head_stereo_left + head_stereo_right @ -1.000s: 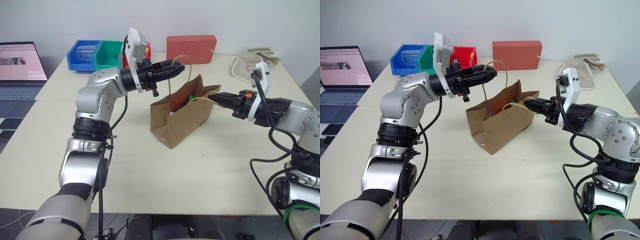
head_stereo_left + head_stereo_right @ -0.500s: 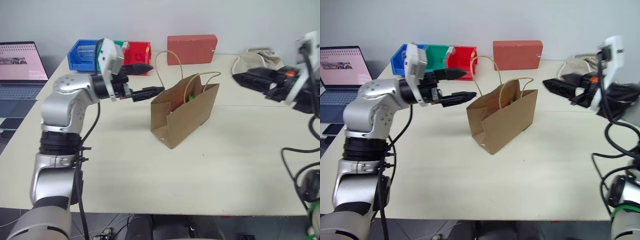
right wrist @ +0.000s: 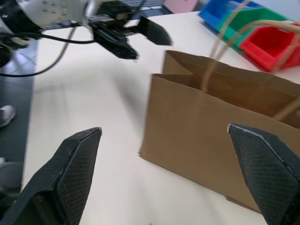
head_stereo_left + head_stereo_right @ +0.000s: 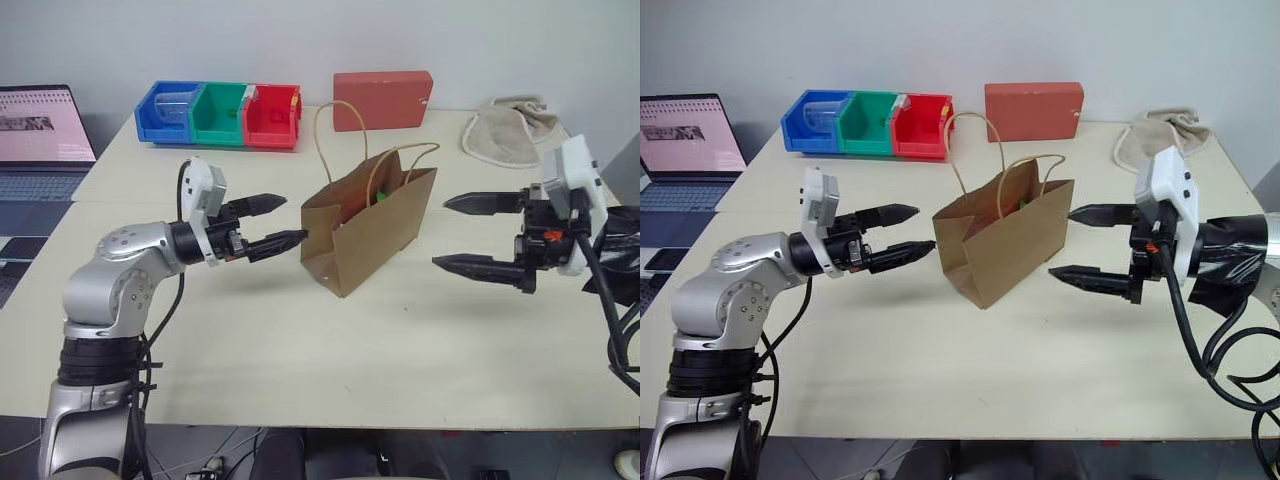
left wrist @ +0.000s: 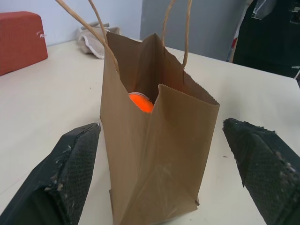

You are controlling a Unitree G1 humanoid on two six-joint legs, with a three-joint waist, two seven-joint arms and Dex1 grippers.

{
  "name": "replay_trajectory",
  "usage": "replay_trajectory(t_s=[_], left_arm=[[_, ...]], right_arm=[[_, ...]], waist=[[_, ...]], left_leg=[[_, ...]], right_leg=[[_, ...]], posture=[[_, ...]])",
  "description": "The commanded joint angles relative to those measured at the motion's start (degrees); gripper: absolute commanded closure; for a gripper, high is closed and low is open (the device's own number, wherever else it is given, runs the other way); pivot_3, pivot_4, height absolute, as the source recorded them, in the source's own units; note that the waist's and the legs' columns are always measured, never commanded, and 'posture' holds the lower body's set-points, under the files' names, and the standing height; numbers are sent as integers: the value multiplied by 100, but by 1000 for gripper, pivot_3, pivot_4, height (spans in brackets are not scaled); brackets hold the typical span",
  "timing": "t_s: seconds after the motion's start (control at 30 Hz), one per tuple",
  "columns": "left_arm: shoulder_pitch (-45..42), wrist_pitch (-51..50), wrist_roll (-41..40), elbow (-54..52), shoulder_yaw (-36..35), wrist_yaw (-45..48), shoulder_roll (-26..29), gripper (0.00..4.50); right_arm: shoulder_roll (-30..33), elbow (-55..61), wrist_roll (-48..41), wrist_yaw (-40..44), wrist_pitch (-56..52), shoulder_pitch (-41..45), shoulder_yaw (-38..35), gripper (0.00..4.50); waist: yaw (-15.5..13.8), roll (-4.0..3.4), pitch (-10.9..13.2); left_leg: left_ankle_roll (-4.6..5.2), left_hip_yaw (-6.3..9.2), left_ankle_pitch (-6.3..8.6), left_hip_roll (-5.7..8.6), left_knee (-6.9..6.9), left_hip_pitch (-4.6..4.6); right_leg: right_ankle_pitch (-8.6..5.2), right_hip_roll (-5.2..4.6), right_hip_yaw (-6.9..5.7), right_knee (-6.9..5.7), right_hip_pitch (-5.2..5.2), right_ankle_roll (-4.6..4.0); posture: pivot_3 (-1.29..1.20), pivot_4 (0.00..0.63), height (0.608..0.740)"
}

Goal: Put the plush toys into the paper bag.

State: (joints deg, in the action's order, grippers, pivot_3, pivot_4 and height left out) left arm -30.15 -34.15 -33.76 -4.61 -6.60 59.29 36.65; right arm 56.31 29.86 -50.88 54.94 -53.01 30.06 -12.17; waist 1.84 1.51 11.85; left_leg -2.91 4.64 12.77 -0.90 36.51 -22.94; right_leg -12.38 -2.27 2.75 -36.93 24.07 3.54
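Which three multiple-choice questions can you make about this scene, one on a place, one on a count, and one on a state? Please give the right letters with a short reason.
1. Where does the paper bag stand?
A. Between the two grippers
B. Inside the blue bin
C. On the laptop

2. How many coloured bins stand in the row at the back of the table?
A. One
B. Three
C. Five

3. How are the left gripper and the right gripper?
A. Both open and empty
B. Both shut on the bag's handles
C. Left shut on a toy

Key: 1 A, a gripper points at each end of the bag. 2 B, blue, green and red. 3 A, the fingers of each stand apart and hold nothing.
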Motion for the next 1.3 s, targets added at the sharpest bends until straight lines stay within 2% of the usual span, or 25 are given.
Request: replay_trajectory(t_s=[0.03,0.37,0.63,0.83,1.1,1.27,1.3], left_arm=[[-160,221,81,36,120,-10,-104,21],[-349,304,41,253,298,202,-330,21],[-131,279,60,-205,491,177,-393,21],[47,609,395,-380,649,-328,-752,21],[63,994,828,15,674,-1273,-1476,21],[126,1181,942,120,801,-1363,-1713,21],[173,1221,970,123,853,-1348,-1733,399]], right_arm=[[43,144,-149,-42,18,115,-57,0],[185,210,-467,-153,-174,-31,-253,0],[365,282,-673,-200,-243,-201,-407,0],[358,343,-675,-270,-154,-310,-379,0],[315,463,-446,-303,70,-339,-222,0],[284,533,-323,-343,196,-312,-101,0],[276,537,-310,-354,215,-303,-73,0]], waist=[[-16,0,0],[-16,0,0],[-14,0,0],[-17,0,0],[-19,0,-1],[-17,0,-1],[-17,0,-1]], left_leg=[[0,1,0,0,0,-1],[0,1,0,0,-2,-1],[0,1,0,0,-3,-1],[0,0,0,0,-1,0],[0,1,0,1,1,0],[0,1,0,1,1,-1],[0,1,0,2,1,-1]], right_leg=[[0,0,-1,0,0,0],[-1,0,-1,-2,1,-2],[-1,0,-2,-2,2,-2],[-1,0,0,-1,-1,-3],[1,0,0,-1,-1,2],[1,0,0,-2,0,2],[1,0,0,-1,-1,2]], posture=[[0,150,740],[0,150,740],[0,150,740],[0,150,740],[0,150,740],[0,150,740],[0,150,740]])
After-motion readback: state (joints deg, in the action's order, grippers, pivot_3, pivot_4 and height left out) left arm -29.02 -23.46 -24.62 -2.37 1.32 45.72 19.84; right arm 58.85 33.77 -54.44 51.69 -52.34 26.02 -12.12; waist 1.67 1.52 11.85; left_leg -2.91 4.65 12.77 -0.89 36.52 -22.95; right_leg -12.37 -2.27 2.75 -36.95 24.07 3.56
